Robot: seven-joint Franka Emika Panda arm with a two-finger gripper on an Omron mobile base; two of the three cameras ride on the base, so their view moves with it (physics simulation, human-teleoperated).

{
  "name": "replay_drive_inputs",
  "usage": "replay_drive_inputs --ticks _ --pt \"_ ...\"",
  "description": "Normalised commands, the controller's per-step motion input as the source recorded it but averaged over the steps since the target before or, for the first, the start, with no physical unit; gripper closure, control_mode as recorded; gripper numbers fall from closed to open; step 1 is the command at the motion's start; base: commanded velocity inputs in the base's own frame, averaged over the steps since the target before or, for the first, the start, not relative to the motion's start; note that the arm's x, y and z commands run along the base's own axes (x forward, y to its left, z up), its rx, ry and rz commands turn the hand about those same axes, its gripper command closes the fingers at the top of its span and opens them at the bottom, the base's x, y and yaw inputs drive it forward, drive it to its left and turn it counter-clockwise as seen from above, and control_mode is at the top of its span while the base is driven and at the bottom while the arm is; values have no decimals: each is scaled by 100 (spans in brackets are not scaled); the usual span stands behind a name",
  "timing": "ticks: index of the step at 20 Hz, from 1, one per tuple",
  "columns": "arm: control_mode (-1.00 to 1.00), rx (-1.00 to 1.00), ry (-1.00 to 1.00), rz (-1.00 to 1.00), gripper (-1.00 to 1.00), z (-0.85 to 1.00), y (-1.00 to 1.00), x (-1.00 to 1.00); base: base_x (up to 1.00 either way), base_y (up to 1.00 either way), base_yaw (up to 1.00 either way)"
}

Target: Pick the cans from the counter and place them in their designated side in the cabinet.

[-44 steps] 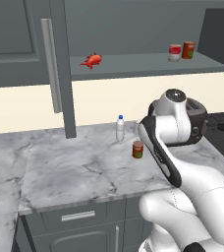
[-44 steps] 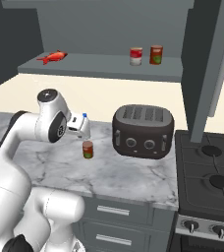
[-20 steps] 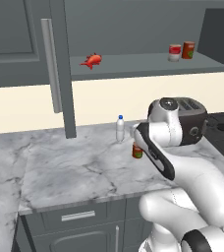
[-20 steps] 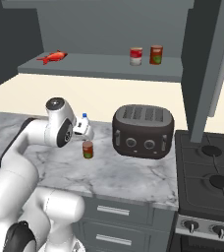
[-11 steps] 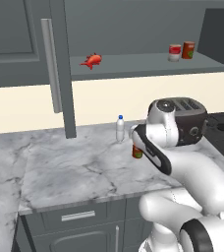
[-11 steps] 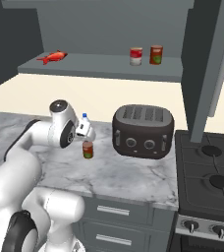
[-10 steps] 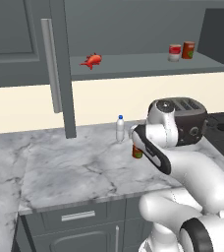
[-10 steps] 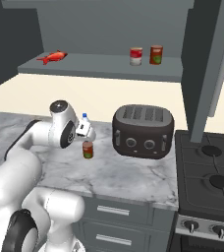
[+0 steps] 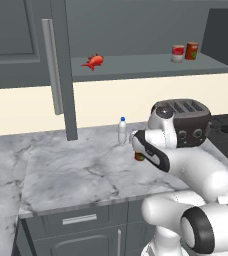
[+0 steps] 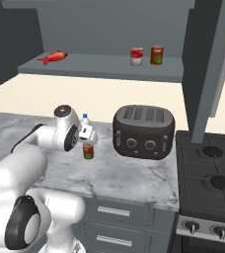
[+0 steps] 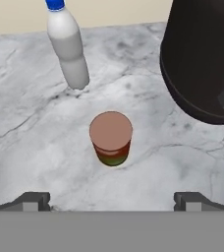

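We see the dark grey wall cabinet [image 10: 104, 66] with its flat shelf, where a cream-white tin with a red band [image 10: 136, 56] stands beside an orange-red can [image 10: 157, 55]; a small red fish-shaped thing [image 10: 53, 58] lies far from them. Below is the grey-white veined marble counter [image 9: 81, 172], which carries a black rounded toaster [image 10: 144, 131]. The white arm holds its two-finger gripper [image 11: 111, 201] above a dark red tin with a green patch [image 11: 111, 138]. This tin stands upright on the counter, between the toaster and a small clear bottle with a blue cap [image 11: 68, 47]. The finger tips are wide apart and touch nothing.
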Motion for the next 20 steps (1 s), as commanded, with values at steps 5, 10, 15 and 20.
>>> replay_drive_inputs --ticks 5,10,15,20 --pt "-100 0 0 -1 -100 -24 -3 17 0 0 0" --pt "-100 0 0 -1 -100 -23 -1 17 0 0 0" --pt "-100 0 0 -1 -100 -24 0 19 0 0 0" --pt "-100 0 0 -1 -100 -23 0 20 0 0 0"
